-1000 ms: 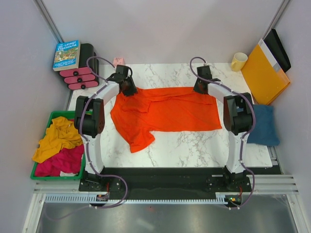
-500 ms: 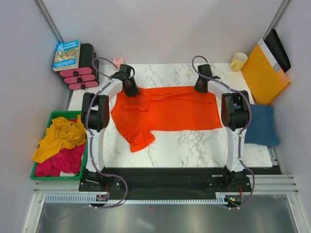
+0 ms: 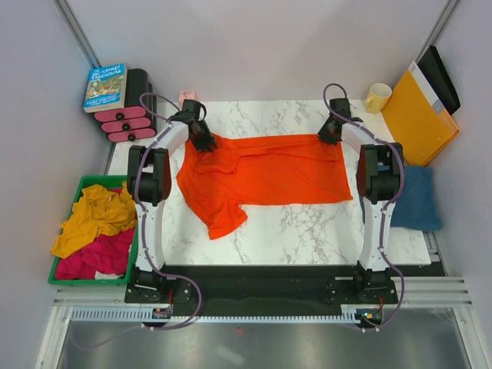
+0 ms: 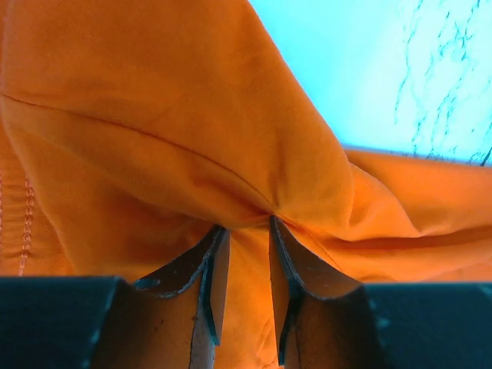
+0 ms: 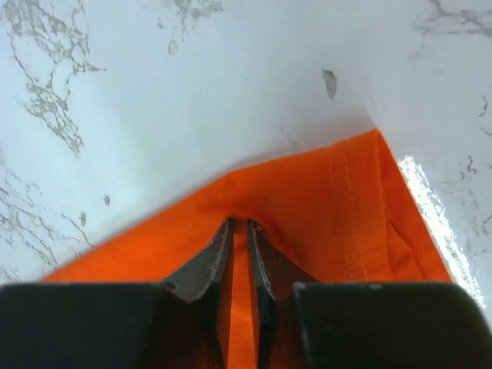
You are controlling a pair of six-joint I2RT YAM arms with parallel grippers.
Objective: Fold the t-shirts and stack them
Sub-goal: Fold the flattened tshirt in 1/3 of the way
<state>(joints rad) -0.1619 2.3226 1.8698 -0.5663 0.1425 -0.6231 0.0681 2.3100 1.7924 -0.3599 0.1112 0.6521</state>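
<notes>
The bright orange-red t-shirt (image 3: 261,173) lies spread across the marble table, one sleeve hanging toward the near left. My left gripper (image 3: 203,142) is shut on the shirt's far left corner; the left wrist view shows cloth (image 4: 177,115) bunched between the fingers. My right gripper (image 3: 332,135) is shut on the shirt's far right corner, and the right wrist view shows the hem (image 5: 338,207) pinched between the fingers. The dark denim-blue t-shirt (image 3: 417,197) lies folded at the table's right edge, beside the right arm.
A green bin (image 3: 71,275) of yellow and pink clothes sits left of the table. A book (image 3: 105,86) on pink-black cases stands at the far left. A yellow mug (image 3: 377,97) and an orange-yellow envelope (image 3: 417,115) are at the far right.
The right gripper has moved outward, pulling the orange-red shirt's far edge wider and flatter. The right gripper shifted right, the left gripper hardly moved.
</notes>
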